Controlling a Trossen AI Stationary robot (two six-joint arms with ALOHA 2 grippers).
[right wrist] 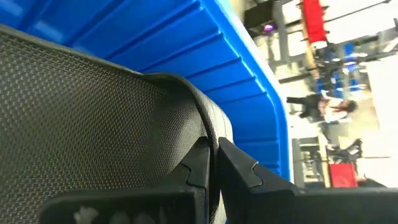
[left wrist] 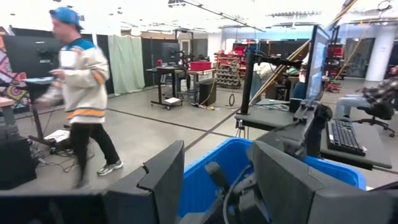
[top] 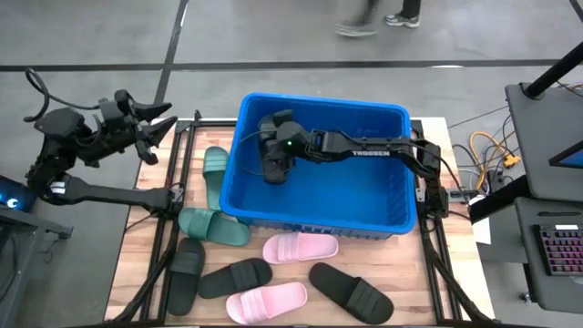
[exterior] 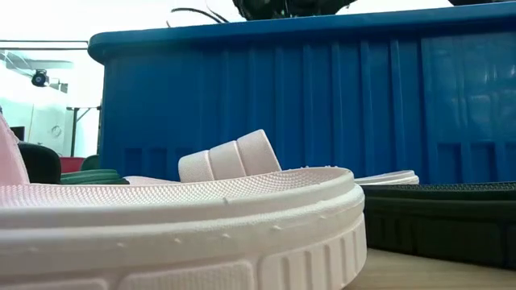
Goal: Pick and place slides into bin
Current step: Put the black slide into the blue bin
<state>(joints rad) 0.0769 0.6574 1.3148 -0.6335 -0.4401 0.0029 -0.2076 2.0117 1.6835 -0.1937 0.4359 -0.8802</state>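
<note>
So right gripper (top: 273, 171) is clamped on a black slide (right wrist: 93, 106) inside the bin (top: 401, 118), frame centre, not released. Left gripper (top: 155, 132) waits upper left, jaws apart, empty. Seven slides on the table at lower left: three black, two green, two pink.

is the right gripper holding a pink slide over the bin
No. The right gripper, inside the bin, is shut on a black slide.

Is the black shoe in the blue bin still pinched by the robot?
Yes. The right gripper is shut on the black slide's edge, inside the bin.
</note>
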